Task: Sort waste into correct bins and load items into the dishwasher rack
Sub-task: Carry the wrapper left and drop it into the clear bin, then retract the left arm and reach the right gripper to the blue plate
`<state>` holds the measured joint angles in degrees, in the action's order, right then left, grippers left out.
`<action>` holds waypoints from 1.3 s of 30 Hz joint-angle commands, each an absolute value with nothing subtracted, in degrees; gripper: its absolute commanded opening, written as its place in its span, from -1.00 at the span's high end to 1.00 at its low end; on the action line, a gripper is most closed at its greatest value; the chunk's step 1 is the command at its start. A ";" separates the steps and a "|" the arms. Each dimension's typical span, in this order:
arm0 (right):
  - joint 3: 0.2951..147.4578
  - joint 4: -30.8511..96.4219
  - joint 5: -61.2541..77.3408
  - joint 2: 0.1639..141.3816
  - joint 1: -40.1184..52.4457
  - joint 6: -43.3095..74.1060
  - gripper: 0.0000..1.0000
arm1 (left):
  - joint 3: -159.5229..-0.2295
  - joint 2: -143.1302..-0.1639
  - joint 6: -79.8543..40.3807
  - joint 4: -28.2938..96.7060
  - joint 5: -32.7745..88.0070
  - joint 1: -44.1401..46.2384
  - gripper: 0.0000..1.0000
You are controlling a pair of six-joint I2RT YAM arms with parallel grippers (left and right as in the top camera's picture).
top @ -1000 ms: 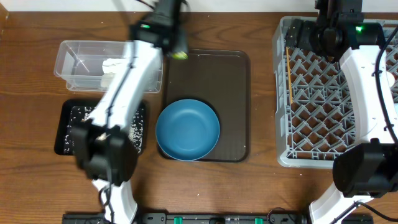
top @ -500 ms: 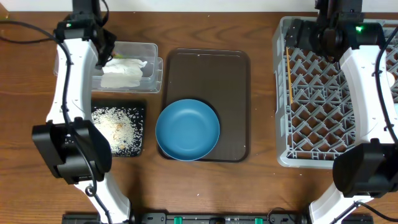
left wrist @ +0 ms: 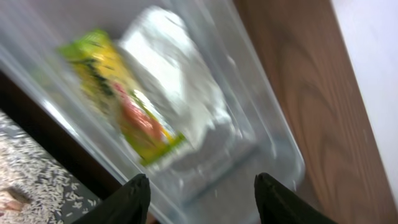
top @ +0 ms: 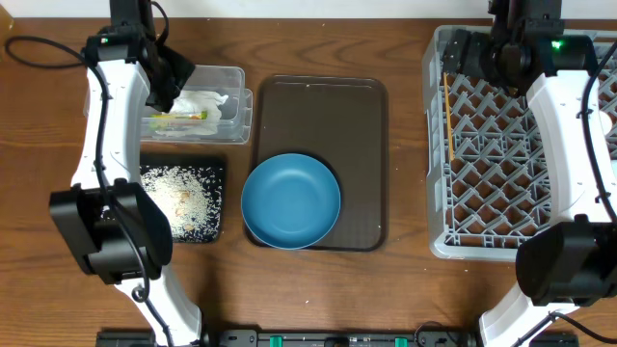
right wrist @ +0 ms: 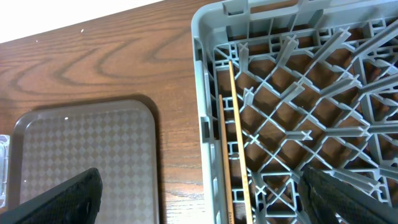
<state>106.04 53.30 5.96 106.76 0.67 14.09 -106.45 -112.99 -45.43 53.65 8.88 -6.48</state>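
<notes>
left gripper (left wrist: 202,186): jaws apart, empty, low over clear container (left wrist: 273,149); could clip the rim on lift-off.
wrapper (left wrist: 118,93): lay on napkin (left wrist: 177,87) inside container; light, could flick out.
blue bowl (top: 290,200): on brown tray (top: 318,111), unloaded; smooth rim could slip.
right gripper (right wrist: 202,186): wide open, empty, over rack (right wrist: 323,93) near chopsticks (right wrist: 235,124).

White-shelled left arm (top: 101,125) and right arm (top: 564,145) — black joints, black cables, a green light apiece
</notes>
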 commanded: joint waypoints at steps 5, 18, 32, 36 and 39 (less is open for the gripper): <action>106.02 53.41 6.02 105.23 1.52 14.74 -0.98 | -106.41 -100.75 -33.28 54.83 14.28 -5.32 -0.19; 106.02 53.41 6.02 105.23 1.56 14.74 -0.99 | -106.39 -91.13 -41.63 67.20 -3.73 -19.33 -0.31; 106.02 49.52 24.84 105.23 1.61 26.11 -0.98 | -106.39 -91.35 -42.52 69.84 -3.70 -30.85 -0.73; 105.95 49.50 45.56 106.00 5.30 13.41 -0.93 | -106.39 -91.35 -42.52 69.84 -3.70 -30.85 -0.74; 105.95 55.40 45.06 106.08 12.03 3.22 -0.93 | -106.39 -91.35 -42.52 69.84 -3.70 -30.85 -0.74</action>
<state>106.06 52.07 33.74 106.76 4.73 15.51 -106.41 -91.24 -42.17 69.47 -3.01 -30.65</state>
